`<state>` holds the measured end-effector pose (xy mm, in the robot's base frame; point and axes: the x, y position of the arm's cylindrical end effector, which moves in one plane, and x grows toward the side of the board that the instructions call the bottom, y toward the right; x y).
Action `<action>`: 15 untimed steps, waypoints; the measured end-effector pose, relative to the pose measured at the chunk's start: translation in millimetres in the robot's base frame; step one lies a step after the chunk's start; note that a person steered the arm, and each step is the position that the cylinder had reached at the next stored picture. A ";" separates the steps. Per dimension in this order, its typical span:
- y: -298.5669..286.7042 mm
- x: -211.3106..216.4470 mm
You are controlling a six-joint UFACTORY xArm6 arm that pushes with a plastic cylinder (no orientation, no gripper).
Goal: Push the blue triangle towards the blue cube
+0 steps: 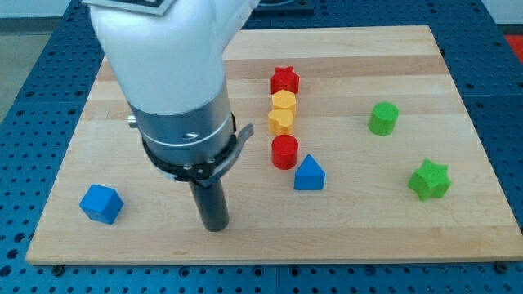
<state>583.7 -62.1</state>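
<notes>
The blue triangle (309, 174) lies at the middle of the wooden board, just below and right of a red cylinder (284, 152). The blue cube (101, 203) sits near the board's bottom left corner. My tip (216, 226) rests on the board between them, nearer the bottom edge, about a hand's width left of the triangle and right of the cube. It touches neither block. The white and dark arm body hides the board above the tip.
A column runs up from the red cylinder: a yellow heart (280, 121), a yellow hexagon (283, 101), a red star (284, 80). A green cylinder (382, 118) and a green star (429, 180) lie at the view's right. The board (458, 237) ends close below the tip.
</notes>
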 end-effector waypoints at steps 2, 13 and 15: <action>90.4 13.0; 119.2 -66.0; 91.3 -64.2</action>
<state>519.5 29.3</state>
